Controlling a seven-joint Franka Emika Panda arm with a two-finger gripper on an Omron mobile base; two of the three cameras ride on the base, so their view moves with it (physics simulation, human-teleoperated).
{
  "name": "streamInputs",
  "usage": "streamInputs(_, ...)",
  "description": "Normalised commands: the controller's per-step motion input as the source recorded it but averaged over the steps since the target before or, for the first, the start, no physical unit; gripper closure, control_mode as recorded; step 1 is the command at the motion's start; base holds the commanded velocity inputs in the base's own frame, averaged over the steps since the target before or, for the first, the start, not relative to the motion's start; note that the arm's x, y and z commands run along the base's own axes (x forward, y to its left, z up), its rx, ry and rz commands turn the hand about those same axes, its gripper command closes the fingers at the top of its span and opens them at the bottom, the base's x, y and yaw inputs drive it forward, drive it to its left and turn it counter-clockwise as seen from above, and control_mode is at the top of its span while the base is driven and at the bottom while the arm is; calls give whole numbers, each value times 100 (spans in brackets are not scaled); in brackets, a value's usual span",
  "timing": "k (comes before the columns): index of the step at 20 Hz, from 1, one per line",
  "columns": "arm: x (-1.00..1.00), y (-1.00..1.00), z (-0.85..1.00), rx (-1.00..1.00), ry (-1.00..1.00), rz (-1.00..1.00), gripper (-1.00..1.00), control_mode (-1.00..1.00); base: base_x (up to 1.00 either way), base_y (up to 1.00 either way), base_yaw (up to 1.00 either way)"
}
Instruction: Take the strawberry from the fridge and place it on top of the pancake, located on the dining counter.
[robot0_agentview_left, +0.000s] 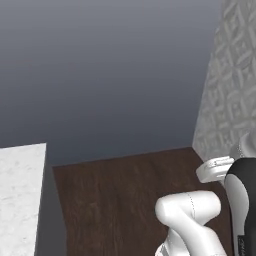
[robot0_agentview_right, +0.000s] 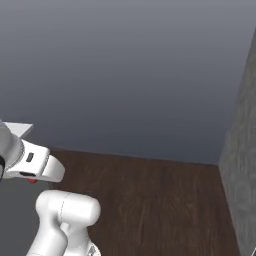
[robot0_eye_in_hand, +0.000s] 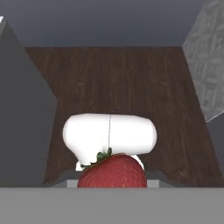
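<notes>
Below the gripper lies a dark wooden floor (robot0_eye_in_hand: 131, 78), with a plain grey wall (robot0_agentview_left: 110, 70) closing it off ahead and a pale patterned wall (robot0_eye_in_hand: 208, 57) running along one side. In the hand view a dark grey panel (robot0_eye_in_hand: 22, 113) stands close on the other side.

The strawberry (robot0_eye_in_hand: 112, 171) sits right at the gripper (robot0_eye_in_hand: 112, 186), red with green leaves at its top, at the bottom of the hand view; the fingertips themselves show on either side of it, and the narrow opening fits a pinch on the fruit. Just beyond the strawberry that view looks down on a rounded white part of the arm.

The left base view adds a corner of the white marble counter (robot0_agentview_left: 20, 195), well off to the side of the arm. The right base view shows a small white corner (robot0_agentview_right: 20, 129) beside the arm's upper link, and a speck of red under the white hand at the left edge, too small to tell apart.
</notes>
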Motion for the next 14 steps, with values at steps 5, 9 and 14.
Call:
streamInputs(5,0,0,0,0,0,0,100,100,100,58,-2)
streamInputs(9,0,0,0,0,0,0,100,100,100,31,2)
streamInputs(14,0,0,0,0,0,0,100,100,100,-5,25)
